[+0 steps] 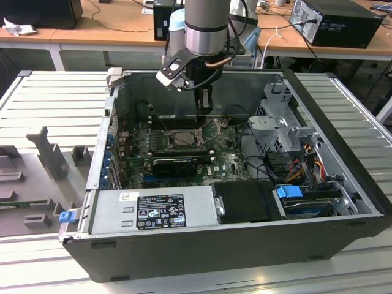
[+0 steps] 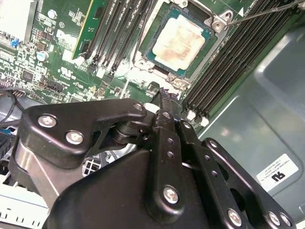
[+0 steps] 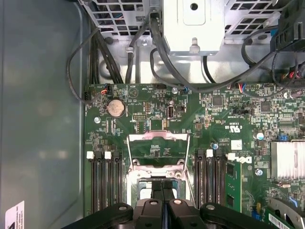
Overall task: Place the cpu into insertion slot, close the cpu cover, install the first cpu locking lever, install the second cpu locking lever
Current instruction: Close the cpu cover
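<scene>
The cpu point(image 2: 178, 40), a silvery-beige square chip, lies in the insertion slot point(image 2: 151, 28) on the green motherboard point(image 2: 62, 52). The cpu cover point(image 3: 158, 139) stands swung open beside the socket, board showing through its cut-out; in the exterior view it tilts up at the socket's right side point(image 1: 215, 127). My gripper point(image 1: 204, 105) hangs just above the socket's edge point(image 1: 184, 138), its black fingers point(image 3: 162, 191) pressed together with nothing between them. A thin wire locking lever point(image 2: 267, 12) stands free of its catch.
The board lies at the bottom of an open computer case point(image 1: 104, 153). Black memory slots point(image 3: 102, 176) flank the socket. A grey drive cage point(image 1: 278, 122) with cables lies at the exterior view's right, and a power supply point(image 1: 153, 211) near the front wall.
</scene>
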Action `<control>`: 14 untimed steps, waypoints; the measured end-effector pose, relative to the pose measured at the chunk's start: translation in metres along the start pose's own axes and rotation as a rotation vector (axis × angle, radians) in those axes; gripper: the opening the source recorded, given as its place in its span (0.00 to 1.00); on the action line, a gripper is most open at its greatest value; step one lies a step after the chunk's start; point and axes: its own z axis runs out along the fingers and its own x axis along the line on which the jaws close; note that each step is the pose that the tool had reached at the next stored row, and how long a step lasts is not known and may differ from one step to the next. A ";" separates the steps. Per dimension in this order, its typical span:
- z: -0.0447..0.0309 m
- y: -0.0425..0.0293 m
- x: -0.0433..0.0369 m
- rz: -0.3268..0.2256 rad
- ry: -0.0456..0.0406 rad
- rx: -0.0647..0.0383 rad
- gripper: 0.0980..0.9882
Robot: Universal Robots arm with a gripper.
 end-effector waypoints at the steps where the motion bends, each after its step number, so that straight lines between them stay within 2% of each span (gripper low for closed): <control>1: 0.0000 0.0006 0.0000 0.000 0.0000 0.000 0.01; 14: 0.0006 0.0117 0.0003 0.000 0.0000 0.000 0.01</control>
